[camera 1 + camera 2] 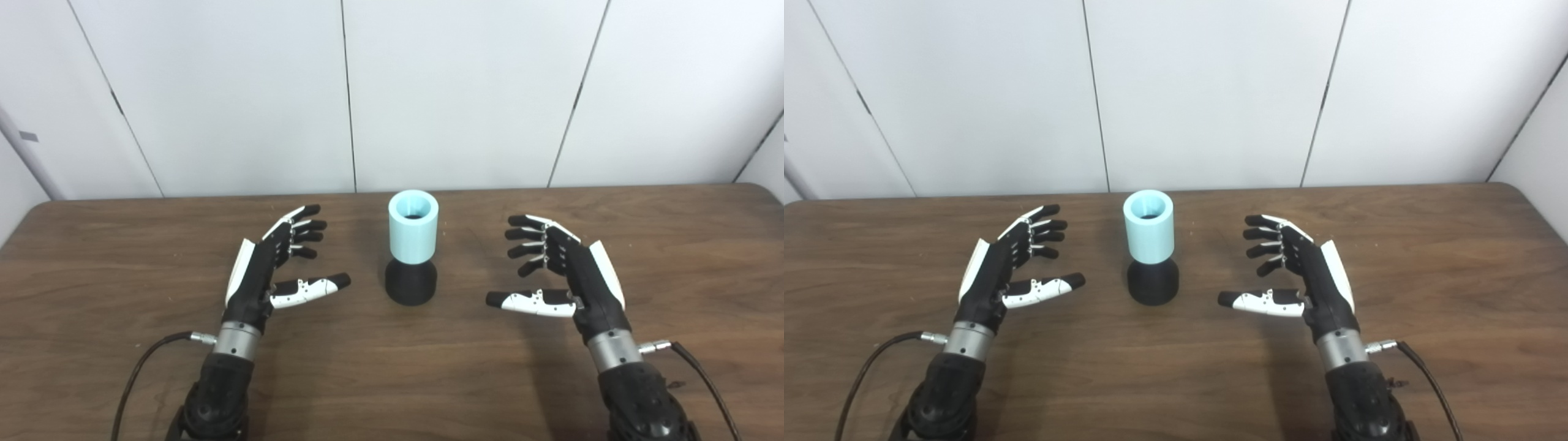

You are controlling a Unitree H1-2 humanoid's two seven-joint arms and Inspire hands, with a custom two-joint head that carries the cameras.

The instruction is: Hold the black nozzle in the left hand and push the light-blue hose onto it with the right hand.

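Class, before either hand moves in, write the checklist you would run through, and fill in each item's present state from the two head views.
1. Left hand open, holding nothing: ok.
2. Right hand open, holding nothing: ok.
3. Hose and nozzle upright on the table between the hands: ok.
4. Hose still apart from the nozzle: not ok, it already stands on top of it.
5. Hose pushed fully home: cannot tell.
6. Path from each hand to the parts unobstructed: ok.
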